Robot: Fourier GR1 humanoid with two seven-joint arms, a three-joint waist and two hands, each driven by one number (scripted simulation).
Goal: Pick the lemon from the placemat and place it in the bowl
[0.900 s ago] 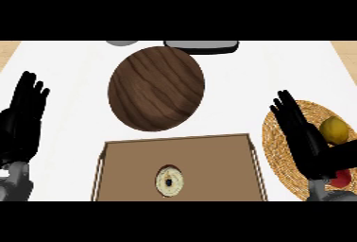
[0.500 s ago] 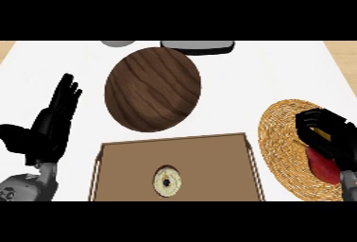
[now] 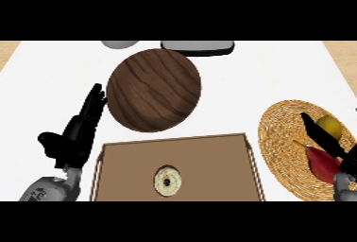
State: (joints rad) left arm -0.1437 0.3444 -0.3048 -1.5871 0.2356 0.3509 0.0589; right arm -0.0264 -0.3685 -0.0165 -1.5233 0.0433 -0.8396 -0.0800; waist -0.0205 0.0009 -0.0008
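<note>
White countertop (image 3: pixel 265 75) fills the view, with strips of pale wood showing at its far corners. At the left, the left hand (image 3: pixel 78 134) stands edge-on with its fingers straight and pressed together, thumb stuck out to the side, holding nothing. Just beside it lies the bowl (image 3: pixel 155 90), a dark brown wood-grained oval. Nearer the lower edge sits a brown tray (image 3: pixel 132 165) carrying a small pale ring-shaped item (image 3: pixel 168 180). At the right, the woven straw placemat (image 3: pixel 286 156) holds the lemon (image 3: pixel 330 126), small, plain yellow, partly hidden by the right hand (image 3: pixel 327 142), which reaches past its near left edge. A red object (image 3: pixel 320 163) sits beneath that hand. No writing is visible.
</note>
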